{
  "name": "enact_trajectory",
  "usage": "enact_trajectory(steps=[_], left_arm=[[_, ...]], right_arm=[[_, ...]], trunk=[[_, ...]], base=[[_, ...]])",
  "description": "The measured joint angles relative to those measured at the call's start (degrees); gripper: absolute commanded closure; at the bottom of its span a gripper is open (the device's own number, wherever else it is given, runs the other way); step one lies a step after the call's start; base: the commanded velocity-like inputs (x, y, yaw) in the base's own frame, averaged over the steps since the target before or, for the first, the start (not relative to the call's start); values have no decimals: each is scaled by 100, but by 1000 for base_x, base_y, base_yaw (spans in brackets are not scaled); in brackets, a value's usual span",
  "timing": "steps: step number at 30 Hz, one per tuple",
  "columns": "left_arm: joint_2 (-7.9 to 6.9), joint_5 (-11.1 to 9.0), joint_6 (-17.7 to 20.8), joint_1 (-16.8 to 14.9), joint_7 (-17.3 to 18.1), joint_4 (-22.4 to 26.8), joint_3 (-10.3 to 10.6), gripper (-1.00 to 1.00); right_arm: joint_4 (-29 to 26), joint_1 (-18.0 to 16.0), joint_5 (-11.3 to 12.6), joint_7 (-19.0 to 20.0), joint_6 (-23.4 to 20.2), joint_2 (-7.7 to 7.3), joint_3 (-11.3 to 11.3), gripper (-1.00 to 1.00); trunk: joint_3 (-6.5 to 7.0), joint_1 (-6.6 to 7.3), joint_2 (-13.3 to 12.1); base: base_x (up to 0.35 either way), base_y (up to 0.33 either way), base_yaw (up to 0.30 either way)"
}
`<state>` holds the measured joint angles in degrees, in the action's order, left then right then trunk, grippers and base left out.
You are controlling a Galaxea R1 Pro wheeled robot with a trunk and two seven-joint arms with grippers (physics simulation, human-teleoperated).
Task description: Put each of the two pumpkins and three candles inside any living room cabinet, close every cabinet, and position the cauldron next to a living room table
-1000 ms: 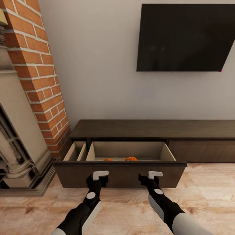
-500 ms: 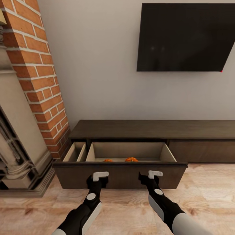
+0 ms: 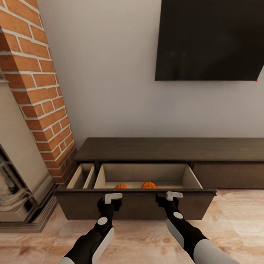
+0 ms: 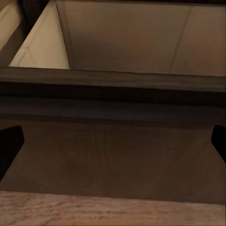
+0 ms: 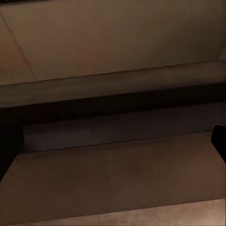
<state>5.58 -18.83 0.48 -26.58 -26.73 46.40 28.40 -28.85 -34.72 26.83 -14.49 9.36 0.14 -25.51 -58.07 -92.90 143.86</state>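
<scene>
Head view: long dark-brown cabinet (image 3: pixel 172 148) against a pale wall, below a black wall-mounted television (image 3: pixel 211 40). Its left drawer (image 3: pixel 135 205) is pulled out, the pale interior exposed. Two orange pumpkins lie inside, near the drawer front: the larger pumpkin (image 3: pixel 149 185) toward the middle, the smaller pumpkin (image 3: pixel 120 186) just to its left, the two apart. A narrow side compartment (image 3: pixel 81 176) sits left of the main one. Brick column (image 3: pixel 36 84) and stone fireplace surround (image 3: pixel 18 183) at left; wood floor (image 3: pixel 234 220) below.

Left gripper (image 3: pixel 110 202) and right gripper (image 3: pixel 169 200): both against the drawer's dark front panel, just below its top edge.

Left wrist view: dark fingertips (image 4: pixel 9 146) at opposite edges, jaws spread wide, nothing between them but the drawer front (image 4: pixel 113 160).

Right wrist view: fingertips (image 5: pixel 219 139) likewise far apart, holding nothing, facing the drawer panel (image 5: pixel 113 179).
</scene>
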Motion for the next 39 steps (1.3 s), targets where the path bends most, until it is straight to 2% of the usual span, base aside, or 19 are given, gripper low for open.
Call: enact_trajectory(steps=[13,39], left_arm=[[0,0,0,0,0,-5,0,-100],[0,8,0,0,0,-5,0,-100]], right_arm=[[0,0,1,0,0,0,0,-100],[0,1,2,0,0,0,1,-100]], trunk=[[0,0,0],[0,0,0]], base=[[111,0,0],[214,0,0]])
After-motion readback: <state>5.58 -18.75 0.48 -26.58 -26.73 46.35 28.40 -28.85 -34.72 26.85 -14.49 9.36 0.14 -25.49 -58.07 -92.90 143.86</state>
